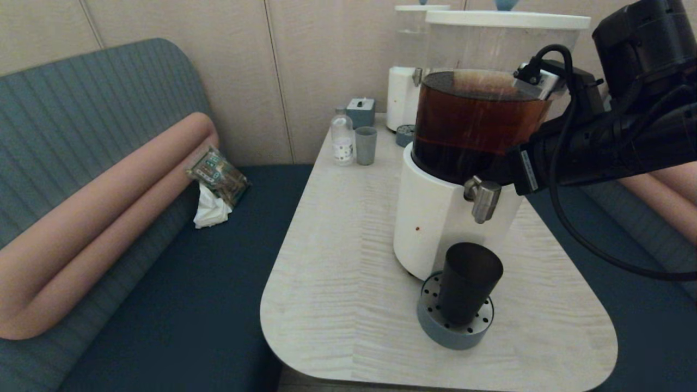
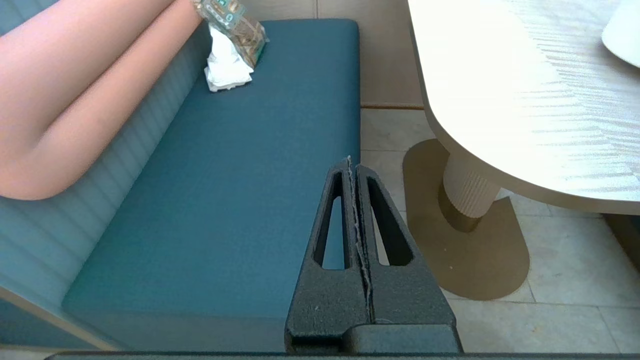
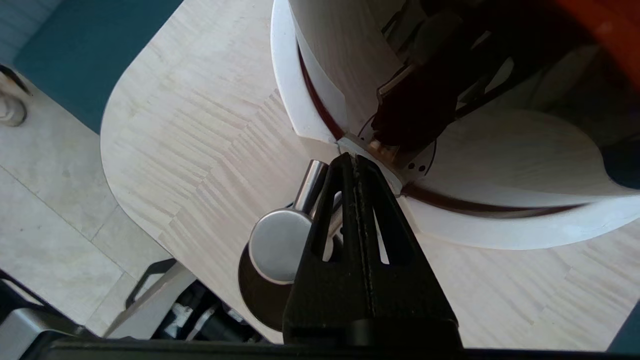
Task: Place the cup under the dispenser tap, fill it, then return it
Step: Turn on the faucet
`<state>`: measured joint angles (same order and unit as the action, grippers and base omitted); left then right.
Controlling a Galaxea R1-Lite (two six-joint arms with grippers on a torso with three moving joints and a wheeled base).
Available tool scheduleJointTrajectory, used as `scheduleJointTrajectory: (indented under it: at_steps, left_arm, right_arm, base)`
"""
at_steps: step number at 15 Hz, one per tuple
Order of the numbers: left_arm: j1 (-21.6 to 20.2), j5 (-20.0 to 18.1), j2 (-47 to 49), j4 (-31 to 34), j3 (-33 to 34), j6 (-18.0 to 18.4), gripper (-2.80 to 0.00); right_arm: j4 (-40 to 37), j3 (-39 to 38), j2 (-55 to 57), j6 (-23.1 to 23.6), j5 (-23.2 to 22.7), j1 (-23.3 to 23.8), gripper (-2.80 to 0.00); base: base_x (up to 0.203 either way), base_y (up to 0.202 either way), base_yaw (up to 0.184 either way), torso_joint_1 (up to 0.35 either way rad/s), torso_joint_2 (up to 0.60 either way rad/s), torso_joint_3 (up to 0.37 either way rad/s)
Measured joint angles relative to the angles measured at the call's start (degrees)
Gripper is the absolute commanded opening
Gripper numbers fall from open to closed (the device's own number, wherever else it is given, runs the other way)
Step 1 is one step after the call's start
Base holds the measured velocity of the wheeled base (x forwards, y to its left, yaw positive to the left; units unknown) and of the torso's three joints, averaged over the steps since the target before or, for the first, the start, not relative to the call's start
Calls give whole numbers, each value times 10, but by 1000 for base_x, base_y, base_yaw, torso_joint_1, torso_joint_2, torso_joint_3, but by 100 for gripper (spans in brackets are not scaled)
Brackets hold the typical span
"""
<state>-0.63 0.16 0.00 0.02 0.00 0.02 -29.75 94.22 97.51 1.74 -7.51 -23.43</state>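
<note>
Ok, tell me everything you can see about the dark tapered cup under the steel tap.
The dark brown-black tapered plastic cup is a matte, handleless tumbler, wider at its open rim. It stands upright on a round grey-blue perforated drip tray, right in front of the dispenser's white base, below the brushed-steel tap. Nothing grips it. Whether it holds liquid cannot be told.

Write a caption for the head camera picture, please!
Dark cup waits under the steel tap while the right gripper reaches beside it.

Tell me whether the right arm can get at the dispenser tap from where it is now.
Probably yes. The right gripper, fingers shut, is already beside the dispenser tap, with nothing between them. The cup stands below on the drip tray, out of the way.
</note>
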Motion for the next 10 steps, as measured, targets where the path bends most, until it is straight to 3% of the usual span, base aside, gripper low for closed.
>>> scheduleJointTrajectory:
  at_steps: [10]
  left_arm:
    - [0,0,0,0,0,0,-280]
  right_arm:
    - [34,-21,-6,29,15,-4,-280]
  base:
    - [0,0,0,0,0,0]
